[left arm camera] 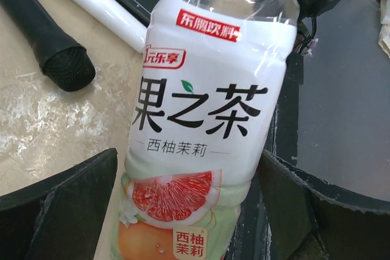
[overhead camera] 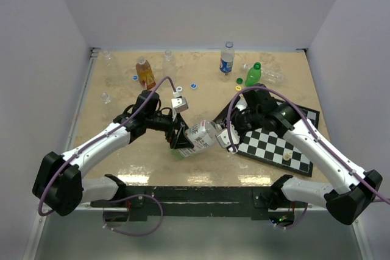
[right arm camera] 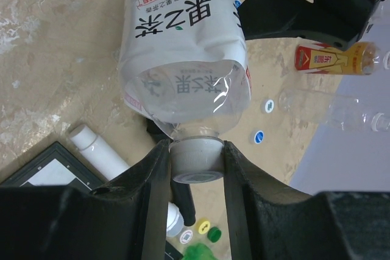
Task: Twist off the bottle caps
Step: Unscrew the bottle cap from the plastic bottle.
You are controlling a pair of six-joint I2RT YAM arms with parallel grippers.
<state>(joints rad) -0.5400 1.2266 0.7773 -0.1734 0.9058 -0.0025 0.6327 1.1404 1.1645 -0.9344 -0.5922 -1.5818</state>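
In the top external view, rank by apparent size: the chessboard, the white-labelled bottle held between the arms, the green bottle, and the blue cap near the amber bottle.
1. chessboard
2. white-labelled bottle
3. green bottle, though it stands farther from the camera, so its rank against the held bottle is less sure
4. blue cap

The top view looks down from above and behind the arms, taking in the whole tabletop (overhead camera: 122, 162) out to its far wall. The left wrist view sits very close to a white-labelled bottle (left arm camera: 201, 126), facing right. The right wrist view looks leftward along that same bottle (right arm camera: 183, 47) from its cap (right arm camera: 196, 161) end. All three share it.
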